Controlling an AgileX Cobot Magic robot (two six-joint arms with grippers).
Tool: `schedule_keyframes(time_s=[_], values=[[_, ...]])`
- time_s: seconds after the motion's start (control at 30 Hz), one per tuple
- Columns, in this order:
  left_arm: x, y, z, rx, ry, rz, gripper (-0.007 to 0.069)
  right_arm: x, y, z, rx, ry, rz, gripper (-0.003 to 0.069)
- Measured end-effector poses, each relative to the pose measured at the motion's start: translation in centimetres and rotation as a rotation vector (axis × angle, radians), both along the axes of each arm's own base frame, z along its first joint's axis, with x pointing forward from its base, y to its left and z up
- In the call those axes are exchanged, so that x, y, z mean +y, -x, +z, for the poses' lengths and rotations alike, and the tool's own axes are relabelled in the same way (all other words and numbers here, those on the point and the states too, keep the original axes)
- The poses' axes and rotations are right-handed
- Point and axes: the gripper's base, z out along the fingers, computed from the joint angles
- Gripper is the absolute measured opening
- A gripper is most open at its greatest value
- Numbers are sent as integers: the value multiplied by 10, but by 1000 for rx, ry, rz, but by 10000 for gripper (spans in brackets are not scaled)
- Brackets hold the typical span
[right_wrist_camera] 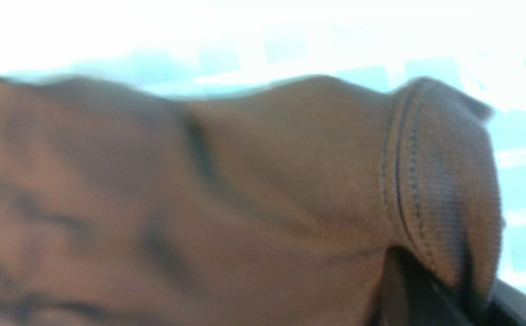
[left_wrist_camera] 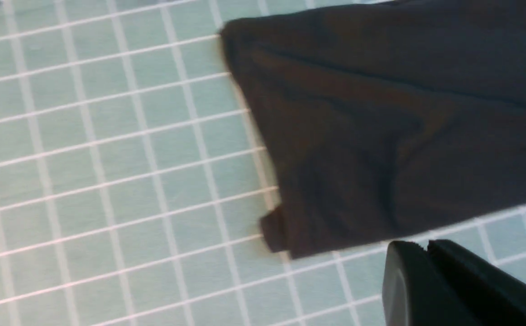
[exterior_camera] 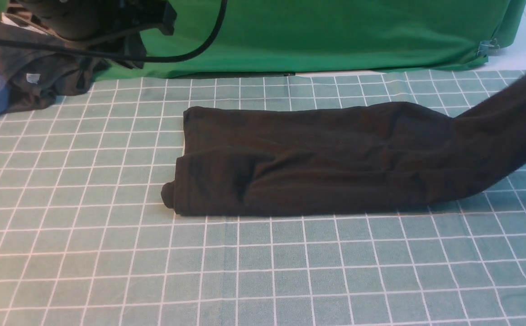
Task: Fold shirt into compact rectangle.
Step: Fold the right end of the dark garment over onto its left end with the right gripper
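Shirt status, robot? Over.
Left gripper closed, empty. Right gripper clamping shirt, right end lifted. Other clothes far back-left, clear.

- You see the shirt (exterior_camera: pixel 317 163), plain black, folded into a long band across mid-frame.
- Its left end lies flat, with a small nub at the lower-left corner.
- Its right end lifts toward the frame's right edge.
- Its ribbed edge (right_wrist_camera: pixel 439 181) is bunched.

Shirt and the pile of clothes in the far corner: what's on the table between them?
Only bare checked tablecloth lies between the shirt and the pile of clothes. The front view shows this.
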Motion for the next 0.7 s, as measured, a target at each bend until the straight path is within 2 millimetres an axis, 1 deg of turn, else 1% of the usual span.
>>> schedule_keyframes(time_s=[0.03,0.1,0.13,0.17,0.2,0.23,0.3,0.33,0.4,0.43,0.5,0.63,0.67,0.7], values=[[5,-3,-3,9,-15,23,7,27,-2,6,-12,-10,54,31],[11,-7,-7,26,-24,43,7,56,-2,8,-17,-27,110,31],[16,-10,-10,41,-29,60,7,75,-2,9,-20,-39,145,31],[24,-15,-14,56,-32,88,7,98,-1,10,-24,-57,186,31],[25,-15,-16,60,-34,92,7,102,0,10,-23,-58,193,31],[38,-19,-22,80,-37,132,7,133,3,9,-30,-81,250,31],[56,-21,-32,115,-34,186,7,174,8,9,-53,-104,320,31],[63,-20,-36,132,-27,207,7,185,9,8,-62,-113,331,31],[77,-18,-48,180,-3,246,7,219,16,7,-85,-141,378,31],[82,-17,-54,204,6,257,7,231,18,6,-95,-156,393,31],[90,-12,-75,278,54,260,7,263,25,-1,-103,-205,427,31],[86,-4,-96,287,147,248,7,310,35,-21,-84,-289,468,31],[86,-1,-100,273,161,249,7,318,37,-26,-78,-303,477,31],[85,0,-101,277,163,249,7,322,38,-28,-76,-310,480,31]])
